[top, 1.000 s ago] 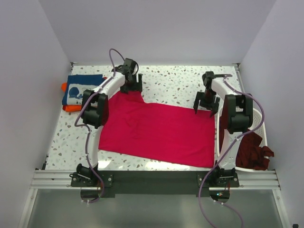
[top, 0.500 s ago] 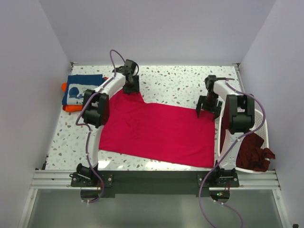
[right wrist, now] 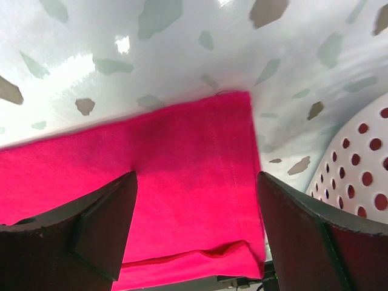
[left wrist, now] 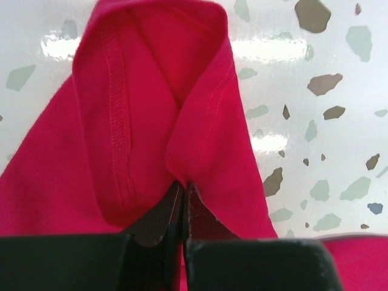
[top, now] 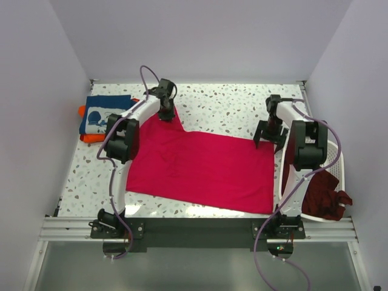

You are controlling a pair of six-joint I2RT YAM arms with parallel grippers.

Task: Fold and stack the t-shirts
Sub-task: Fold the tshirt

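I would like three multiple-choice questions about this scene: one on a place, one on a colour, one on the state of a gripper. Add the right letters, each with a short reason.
1. Where does the white basket stand?
A) at the right edge of the table
B) in the far left corner
C) in the middle

2. What colour is the spread t-shirt?
A) navy
B) crimson-pink
C) orange

3. How is the left gripper?
A) open above bare table
B) shut on a corner of the spread t-shirt
C) out of view

Answers:
1 A, since the top view shows it at the right side.
2 B, as all views show.
3 B, since the left wrist view shows cloth pinched between closed fingers.
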